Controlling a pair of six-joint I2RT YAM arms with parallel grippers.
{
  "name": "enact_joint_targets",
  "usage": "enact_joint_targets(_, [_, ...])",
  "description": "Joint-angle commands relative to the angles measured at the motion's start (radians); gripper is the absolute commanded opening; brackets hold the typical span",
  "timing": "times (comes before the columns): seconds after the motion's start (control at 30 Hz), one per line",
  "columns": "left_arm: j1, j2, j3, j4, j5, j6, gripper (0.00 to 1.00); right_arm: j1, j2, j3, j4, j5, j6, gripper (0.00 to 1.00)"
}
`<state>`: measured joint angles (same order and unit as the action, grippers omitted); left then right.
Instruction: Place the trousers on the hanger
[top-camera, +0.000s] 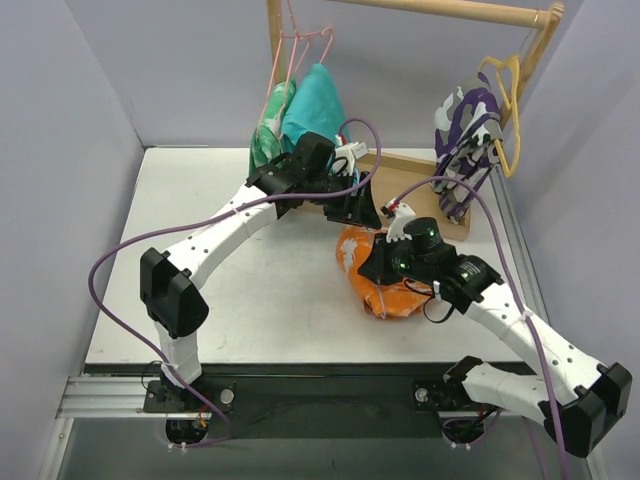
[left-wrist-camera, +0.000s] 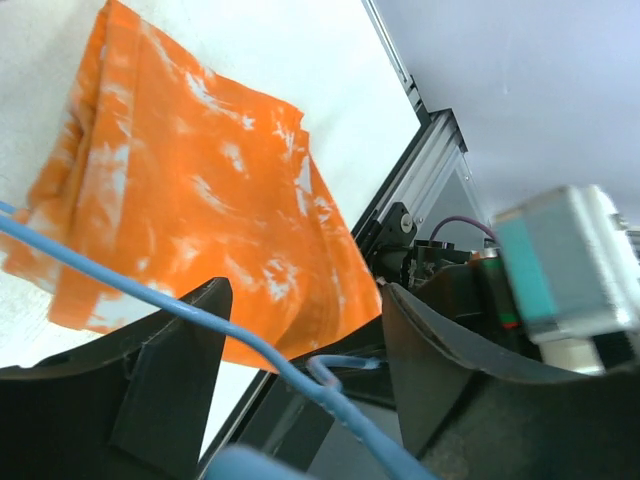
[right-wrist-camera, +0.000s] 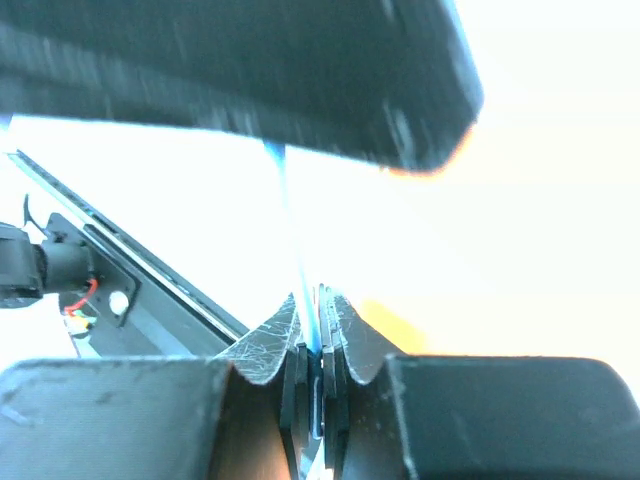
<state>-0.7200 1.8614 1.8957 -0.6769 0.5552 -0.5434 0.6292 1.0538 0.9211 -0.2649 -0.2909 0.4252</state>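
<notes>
1. Right wrist view: the right gripper (right-wrist-camera: 320, 305) is pinched tight on the thin light-blue wire of the hanger (right-wrist-camera: 290, 220). The wire rises from between the pads and leans up and to the left until it passes behind a dark, blurred shape across the top.
2. Much of the rest of that view is washed out in white. A small patch of orange shows just right of the fingers.
3. In the left wrist view, the left gripper (left-wrist-camera: 305, 300) has its jaws standing apart. The hanger (left-wrist-camera: 120, 275) wire crosses the gap on a slant, passing over the finger at the left of the view. I cannot tell whether it touches that finger. A small bent end of the wire sits low between the two fingers.
4. Beyond those fingers the trousers (left-wrist-camera: 200, 170) hang folded above the white table (left-wrist-camera: 300, 50), bright orange with pale splotches.
5. From the top external view, the two arms meet right of the table's middle. The left gripper (top-camera: 362, 205) is at the far end of the trousers (top-camera: 400, 298), and the right gripper (top-camera: 388, 232) is just beside it, over the cloth. The hanger is thin but can be made out here.
6. At the back, a wooden rail (top-camera: 450, 10) carries pink hangers (top-camera: 300, 45) and a teal garment (top-camera: 315, 105) on the left. On the right hang a purple-and-white garment (top-camera: 465, 130) and a yellow hanger (top-camera: 505, 90).
</notes>
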Motion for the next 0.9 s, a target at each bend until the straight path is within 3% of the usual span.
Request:
enact_joint_targets(0.0, [0.03, -0.008, 0.059, 0.048, -0.006, 0.011, 0.74, -0.008, -0.115, -0.025, -0.138, 0.148, 0.058, 0.0])
enact_joint_targets(0.2, [0.044, -0.022, 0.017, 0.112, 0.067, 0.026, 0.8, -0.029, -0.144, -0.019, -0.183, 0.222, 0.087, 0.0])
enact_joint_targets(0.57, [0.042, -0.041, -0.035, 0.23, 0.224, 0.046, 0.92, -0.098, 0.021, 0.081, -0.139, 0.187, 0.046, 0.0])
enact_joint_targets(0.67, [0.044, -0.057, -0.049, 0.234, 0.198, 0.049, 0.92, -0.108, 0.041, 0.088, -0.126, 0.168, 0.043, 0.0])
enact_joint_targets(0.87, [0.1, -0.131, -0.113, 0.157, -0.027, 0.076, 0.93, -0.126, 0.026, 0.122, -0.128, 0.16, 0.027, 0.0])
